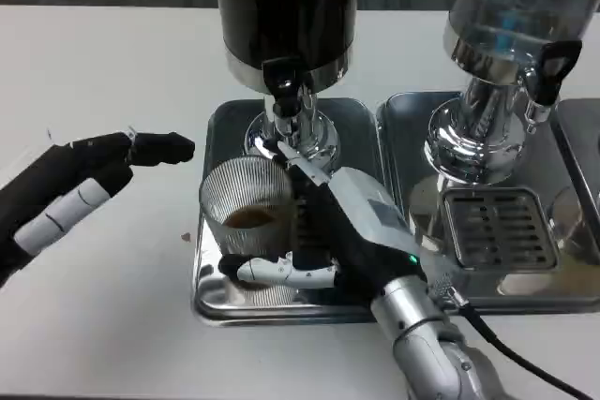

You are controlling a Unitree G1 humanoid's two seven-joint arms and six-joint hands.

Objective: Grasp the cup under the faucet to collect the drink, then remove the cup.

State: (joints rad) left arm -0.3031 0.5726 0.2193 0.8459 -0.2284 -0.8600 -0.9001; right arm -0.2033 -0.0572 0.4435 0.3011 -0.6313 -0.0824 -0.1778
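Under the dark dispenser's faucet (286,81), the right hand (328,231) is open around a ribbed clear cup (246,222) holding little drink; keep it upright. Left hand (84,189) hovers open.

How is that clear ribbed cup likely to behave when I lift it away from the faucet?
The clear ribbed cup looks thin-walled, so it may flex when the right hand grips it. It holds only a little brown drink, so it is probably light and easy to tip. With its top open, tilting could spill liquid onto the metal tray.
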